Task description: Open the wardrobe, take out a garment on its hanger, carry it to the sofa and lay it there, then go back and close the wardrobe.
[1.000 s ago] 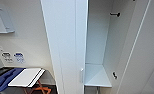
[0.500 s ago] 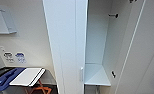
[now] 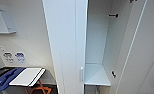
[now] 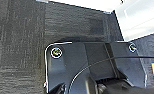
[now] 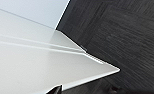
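The wardrobe stands half open before the robot: its left door, with a small vertical handle low on its edge, is shut, while the right door is swung wide toward four o'clock, baring the inside. A dark rail juts out at one o'clock, high in the opening, with nothing hanging from the part that can be seen, and a pale shelf lies bare at about five o'clock. No jacket or hanger is to be seen in the compartment.

The open door is the thing nearest the robot's right side; its long edge runs upright, and in the right wrist view a white panel of the wardrobe lies close above the dark carpet. That suggests the right arm is the nearer one for swinging the door back toward ten o'clock. The left wrist view looks down on dark carpet with a white panel edge beyond. Both pincers are open. At eight o'clock a white-topped folding rack stands against the wall.
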You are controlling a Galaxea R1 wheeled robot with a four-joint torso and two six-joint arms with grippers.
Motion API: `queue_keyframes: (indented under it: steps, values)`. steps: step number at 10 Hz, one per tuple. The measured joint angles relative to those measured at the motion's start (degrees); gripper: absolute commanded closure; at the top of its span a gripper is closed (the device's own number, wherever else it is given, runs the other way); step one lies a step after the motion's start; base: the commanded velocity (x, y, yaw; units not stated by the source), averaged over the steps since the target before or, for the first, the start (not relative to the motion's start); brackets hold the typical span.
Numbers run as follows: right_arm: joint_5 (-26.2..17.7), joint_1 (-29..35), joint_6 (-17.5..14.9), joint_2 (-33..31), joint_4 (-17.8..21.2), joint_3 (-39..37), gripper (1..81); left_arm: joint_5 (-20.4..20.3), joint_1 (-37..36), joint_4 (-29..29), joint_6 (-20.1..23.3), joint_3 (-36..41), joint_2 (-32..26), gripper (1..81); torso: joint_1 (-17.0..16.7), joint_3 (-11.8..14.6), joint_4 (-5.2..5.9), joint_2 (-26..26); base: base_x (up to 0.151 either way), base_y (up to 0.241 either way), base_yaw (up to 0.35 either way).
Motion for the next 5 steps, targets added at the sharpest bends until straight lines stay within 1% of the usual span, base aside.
queue_keyframes:
  steps: [1, 2, 3, 5]
  values:
    - [2.5, 3.1, 4.1, -1.4, 0.0, -1.4, 1.0, 0.0, 0.1, 0.0, 0.0, 0.0, 0.2, 1.0, 0.0, 0.0, 0.0, 0.0, 0.0, 0.0, 0.0]
    - [4.8, 6.3, 7.1, -2.1, -0.1, -1.9, 1.0, 0.0, 0.2, 0.0, 0.0, 0.0, 0.4, 1.0, 0.0, 0.0, 0.0, 0.0, 0.0, 0.0, 0.0]
    - [6.4, 8.4, 8.9, -2.2, -1.0, -1.9, 1.0, -0.1, 0.2, 0.0, 0.0, 0.0, 0.7, 1.0, 0.0, 0.0, 0.0, 0.0, 0.0, 0.0, 0.0]
    - [7.1, 9.5, 10.9, -1.4, -6.2, -0.9, 1.0, -0.1, 0.4, 0.0, 0.0, 0.0, 1.4, 1.0, 0.0, 0.0, 0.0, 0.0, 0.0, 0.0, 0.0]
